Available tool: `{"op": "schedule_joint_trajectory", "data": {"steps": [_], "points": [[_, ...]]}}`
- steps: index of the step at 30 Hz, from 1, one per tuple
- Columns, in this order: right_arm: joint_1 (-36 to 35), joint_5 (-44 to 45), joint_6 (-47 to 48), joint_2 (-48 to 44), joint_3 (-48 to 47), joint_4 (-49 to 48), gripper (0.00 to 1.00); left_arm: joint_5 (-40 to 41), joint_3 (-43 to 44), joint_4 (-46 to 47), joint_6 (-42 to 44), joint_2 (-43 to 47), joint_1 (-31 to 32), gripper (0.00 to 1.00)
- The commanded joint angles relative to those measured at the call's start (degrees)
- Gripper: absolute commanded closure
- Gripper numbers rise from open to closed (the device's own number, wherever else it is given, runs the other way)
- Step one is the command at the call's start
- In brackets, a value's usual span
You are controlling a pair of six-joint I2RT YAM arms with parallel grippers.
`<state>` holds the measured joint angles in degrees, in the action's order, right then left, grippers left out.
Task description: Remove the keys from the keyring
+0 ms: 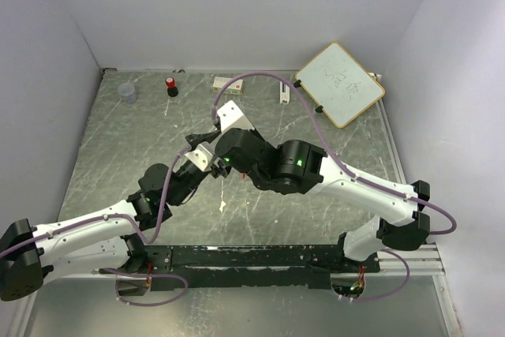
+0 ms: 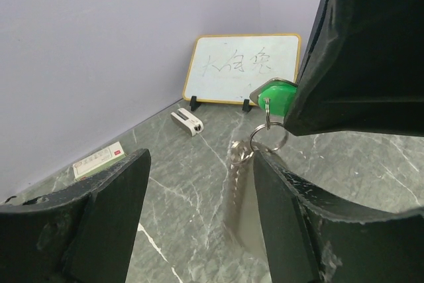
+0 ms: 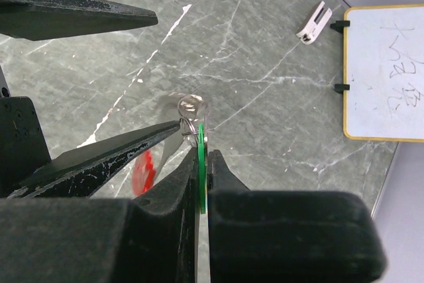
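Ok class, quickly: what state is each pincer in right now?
Left pincer: open, clamping nothing.
Right pincer: closed on the green key.

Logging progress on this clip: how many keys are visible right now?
2. The green key is pinched between the right gripper's fingers; the red key is a blur near the keyring. Others may be hidden.

Matt black plastic, bright metal

The green key has a smooth, glossy plastic head; the keyring is shiny bare metal; the left gripper is matt, scuffed black plastic; the table before the glossy-faced whiteboard looks like veined grey stone.
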<state>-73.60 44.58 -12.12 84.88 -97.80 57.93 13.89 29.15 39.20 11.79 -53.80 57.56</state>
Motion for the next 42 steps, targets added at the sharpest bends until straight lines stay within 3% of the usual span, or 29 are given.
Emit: {"op": "schedule_joint_trajectory", "data": {"steps": [1,42], "points": [[-0.4,1.3,0.3,-1.8,0.6,-1.4,1.0,-0.6,0.0,3.0,0.0,0.0,-0.1,0.26],[-1.6,0.0,1.4,-1.3,0.7,-2.3,1.0,-2.3,-0.1,6.3,0.2,-1.5,0.0,0.29]]}}
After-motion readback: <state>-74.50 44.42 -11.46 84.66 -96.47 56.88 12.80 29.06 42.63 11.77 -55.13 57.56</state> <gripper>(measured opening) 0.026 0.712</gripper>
